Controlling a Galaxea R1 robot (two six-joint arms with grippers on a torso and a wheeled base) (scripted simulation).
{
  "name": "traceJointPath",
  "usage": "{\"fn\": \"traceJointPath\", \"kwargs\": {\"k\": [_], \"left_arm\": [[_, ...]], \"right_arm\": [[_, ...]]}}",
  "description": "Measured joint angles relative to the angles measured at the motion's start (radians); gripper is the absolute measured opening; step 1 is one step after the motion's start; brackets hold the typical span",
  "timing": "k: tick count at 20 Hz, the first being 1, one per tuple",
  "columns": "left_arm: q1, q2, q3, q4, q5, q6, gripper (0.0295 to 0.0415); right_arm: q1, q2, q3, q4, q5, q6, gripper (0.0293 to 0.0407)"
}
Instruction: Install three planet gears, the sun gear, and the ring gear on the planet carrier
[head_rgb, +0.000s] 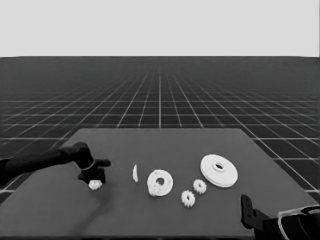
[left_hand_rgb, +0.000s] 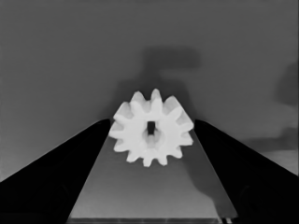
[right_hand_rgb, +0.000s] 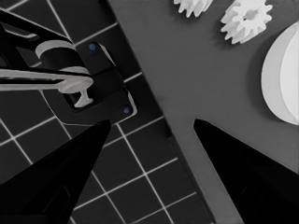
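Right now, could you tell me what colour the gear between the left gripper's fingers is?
White, clearest in the left wrist view: gear.

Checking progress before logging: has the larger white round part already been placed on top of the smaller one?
No: the larger white round part lies alone on the dark table's right side, apart from the smaller white round part.

Matt white gears (head_rgb: 188, 198), matt table (head_rgb: 165, 145)

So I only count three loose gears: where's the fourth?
In the head view it sits on the smaller round part mid-table, at its near rim, between the thin white piece and the two loose gears.
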Motion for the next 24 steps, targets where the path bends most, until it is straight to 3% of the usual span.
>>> {"fn": "traceJointPath", "kwargs": {"k": [2, 10, 13, 20, 22, 24], "left_arm": [[0.000, 0.000, -0.001, 0.000, 0.000, 0.000, 0.0314], [0.000, 0.000, -0.001, 0.001, -0.001, 0.000, 0.0312], [-0.158, -0.062, 0.125, -0.111, 0.117, -0.037, 0.0312], [-0.203, -0.068, 0.136, -0.146, 0.144, -0.039, 0.0312], [-0.219, 0.346, 0.068, -0.120, 0.218, -0.448, 0.0313], [-0.222, 0.622, -0.177, -0.131, 0.213, -0.423, 0.0313]], "right_arm": [[0.000, 0.000, 0.000, 0.000, 0.000, 0.000, 0.0385], [0.000, 0.000, 0.000, 0.000, 0.000, 0.000, 0.0385], [0.000, 0.000, 0.000, 0.000, 0.000, 0.000, 0.0385], [0.000, 0.000, 0.000, 0.000, 0.000, 0.000, 0.0385], [0.000, 0.000, 0.000, 0.000, 0.000, 0.000, 0.0385], [0.000, 0.000, 0.000, 0.000, 0.000, 0.000, 0.0385]]}}
